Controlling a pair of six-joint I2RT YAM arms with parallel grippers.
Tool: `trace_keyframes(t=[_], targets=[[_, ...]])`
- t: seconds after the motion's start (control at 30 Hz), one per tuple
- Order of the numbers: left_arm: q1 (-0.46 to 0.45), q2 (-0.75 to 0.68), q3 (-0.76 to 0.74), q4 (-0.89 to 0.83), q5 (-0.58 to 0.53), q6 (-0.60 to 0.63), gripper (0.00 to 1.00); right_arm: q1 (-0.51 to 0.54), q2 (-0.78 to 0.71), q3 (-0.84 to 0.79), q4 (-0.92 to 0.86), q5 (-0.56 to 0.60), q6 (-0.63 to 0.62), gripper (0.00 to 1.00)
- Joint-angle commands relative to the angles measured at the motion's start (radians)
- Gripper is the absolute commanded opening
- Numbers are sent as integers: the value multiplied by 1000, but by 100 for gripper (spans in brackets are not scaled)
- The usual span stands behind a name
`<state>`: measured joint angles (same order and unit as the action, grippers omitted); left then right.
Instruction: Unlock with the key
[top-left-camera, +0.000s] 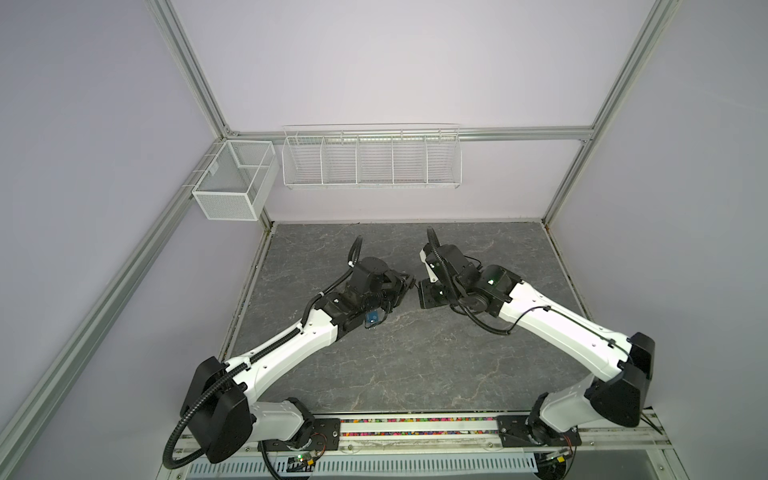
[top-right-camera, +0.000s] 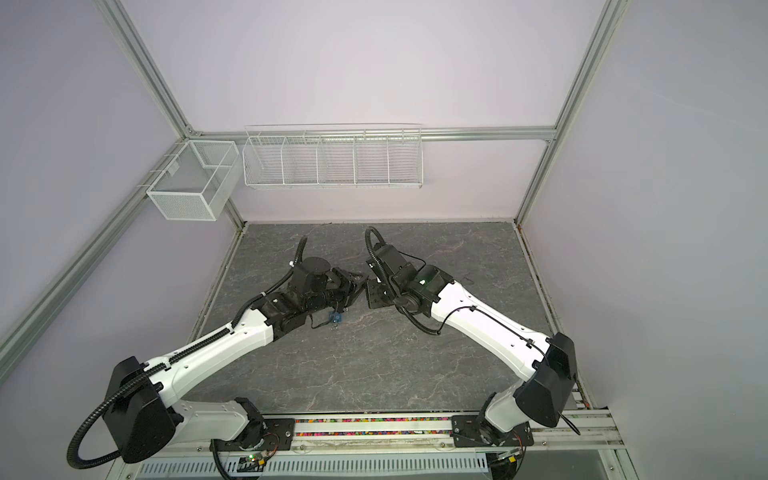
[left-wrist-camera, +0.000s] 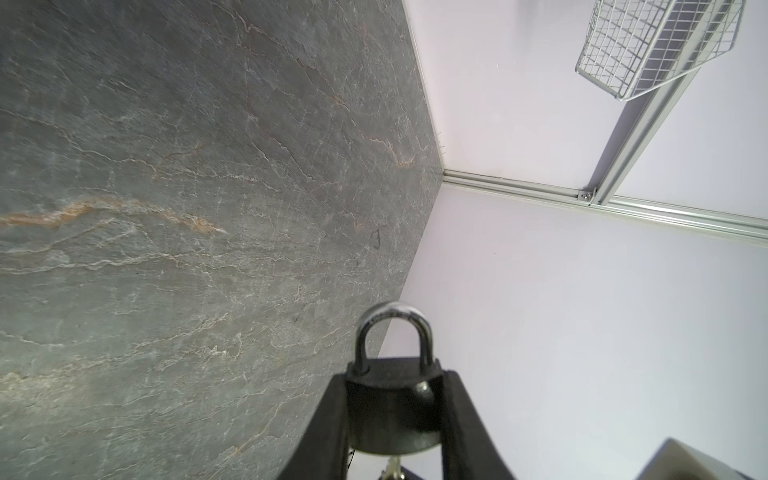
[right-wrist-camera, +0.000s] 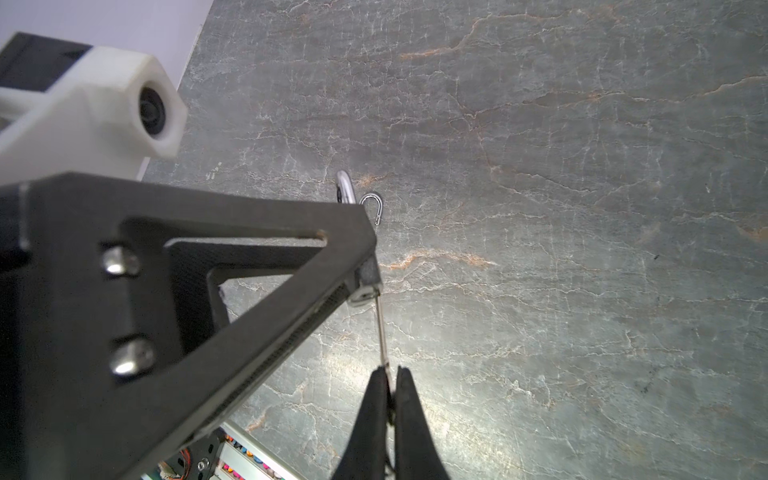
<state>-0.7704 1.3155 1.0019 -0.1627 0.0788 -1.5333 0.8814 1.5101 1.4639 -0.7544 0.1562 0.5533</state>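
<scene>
A dark padlock (left-wrist-camera: 390, 411) with a silver shackle (left-wrist-camera: 392, 328) sits between the fingers of my left gripper (left-wrist-camera: 395, 376), which is shut on its body. Both shackle legs sit in the body. The key (right-wrist-camera: 381, 328) shows as a thin silver shaft. It runs from the tips of my right gripper (right-wrist-camera: 390, 372), which is shut on it, into the underside of the padlock (right-wrist-camera: 368, 286). In both top views the two grippers (top-left-camera: 405, 282) (top-left-camera: 422, 289) meet tip to tip above the middle of the slate table, and they hide the padlock and key there.
A small blue tag (top-left-camera: 371, 318) (top-right-camera: 336, 318) shows beside my left wrist. A thin silver hook-shaped ring (right-wrist-camera: 372, 206) shows near the shackle. A white mesh box (top-left-camera: 232, 183) and a wire rack (top-left-camera: 370, 160) hang on the back walls. The table (top-left-camera: 415, 365) is grey slate.
</scene>
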Motion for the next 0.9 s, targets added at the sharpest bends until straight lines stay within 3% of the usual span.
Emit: trace_keyframes(t=[0.0, 0.43, 0.87], targets=[[-6, 1, 36, 13, 29, -5, 4, 11, 24, 23, 0, 28, -10, 7], [-18, 1, 56, -21, 9, 19, 3, 13, -10, 42, 0, 89, -23, 7], [-32, 22, 76, -30, 6, 24, 3, 22, -1, 49, 21, 41, -14, 7]])
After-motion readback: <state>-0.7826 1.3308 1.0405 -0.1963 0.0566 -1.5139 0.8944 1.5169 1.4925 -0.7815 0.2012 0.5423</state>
